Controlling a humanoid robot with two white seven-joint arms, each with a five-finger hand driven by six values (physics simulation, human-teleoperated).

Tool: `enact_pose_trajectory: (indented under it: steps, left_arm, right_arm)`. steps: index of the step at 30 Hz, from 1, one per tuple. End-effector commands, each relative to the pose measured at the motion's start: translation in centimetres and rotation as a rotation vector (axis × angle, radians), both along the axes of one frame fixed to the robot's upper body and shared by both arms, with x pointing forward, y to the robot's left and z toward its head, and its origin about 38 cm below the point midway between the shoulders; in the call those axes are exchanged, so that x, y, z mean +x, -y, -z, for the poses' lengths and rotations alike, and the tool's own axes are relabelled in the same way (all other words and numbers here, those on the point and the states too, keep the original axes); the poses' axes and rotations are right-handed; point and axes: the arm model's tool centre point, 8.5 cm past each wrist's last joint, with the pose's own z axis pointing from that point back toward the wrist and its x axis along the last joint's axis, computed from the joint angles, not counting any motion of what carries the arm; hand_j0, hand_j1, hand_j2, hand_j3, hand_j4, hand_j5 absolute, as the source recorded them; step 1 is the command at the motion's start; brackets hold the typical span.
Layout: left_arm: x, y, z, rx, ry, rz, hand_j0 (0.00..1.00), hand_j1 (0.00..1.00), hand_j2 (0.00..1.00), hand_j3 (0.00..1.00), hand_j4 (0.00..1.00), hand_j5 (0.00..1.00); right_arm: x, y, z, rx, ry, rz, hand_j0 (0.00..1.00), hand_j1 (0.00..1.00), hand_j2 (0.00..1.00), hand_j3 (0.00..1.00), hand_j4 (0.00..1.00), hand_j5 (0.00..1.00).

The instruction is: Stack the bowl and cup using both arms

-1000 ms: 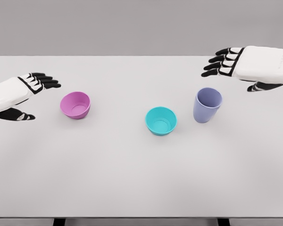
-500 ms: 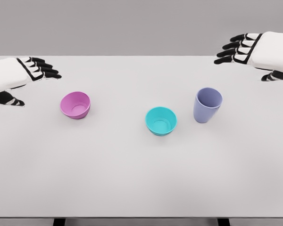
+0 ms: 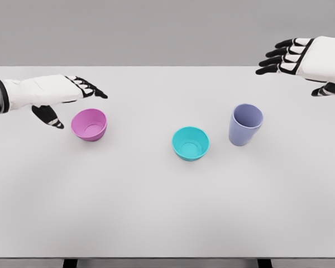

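Reaching inward since the earlier frame, the left hand [image 3: 56,95] hovers open beside the pink bowl [image 3: 89,124]; the right hand [image 3: 304,58] waits open above the lilac cup [image 3: 245,124]. Both vessels, like the teal bowl [image 3: 190,143] between them, look light, rigid and smooth, best pinched at the rim

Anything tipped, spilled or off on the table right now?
Nothing stands out. The pink bowl, teal bowl and lavender cup all sit upright and apart on the white table; nothing is stacked yet.

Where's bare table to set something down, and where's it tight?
Free: the whole near half of the table, in front of the pink bowl, teal bowl and lavender cup; also between the pink and teal bowls. Tight: the teal bowl-cup gap, and around the pink bowl, where the left hand hovers.
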Motion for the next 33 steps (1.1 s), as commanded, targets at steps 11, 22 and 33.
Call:
enact_pose_trajectory:
  steps: [11,22,33]
  left_arm:
    - [0.5,2.1,3.2,0.069,-0.092,0.006,1.00,1.00,1.00,1.00,1.00,1.00]
    - [1.2,2.5,3.9,0.076,-0.110,-0.007,1.00,1.00,1.00,1.00,1.00,1.00]
    - [1.9,1.5,4.5,0.074,-0.146,-0.163,1.00,1.00,1.00,1.00,1.00,1.00]
  right_arm:
    - [-0.4,0.0,-1.3,0.089,-0.018,-0.023,1.00,1.00,1.00,1.00,1.00,1.00]
    - [-0.5,0.0,-1.0,0.097,-0.043,-0.028,1.00,1.00,1.00,1.00,1.00,1.00]
    - [-0.6,0.1,-1.5,0.100,-0.028,-0.025,1.00,1.00,1.00,1.00,1.00,1.00]
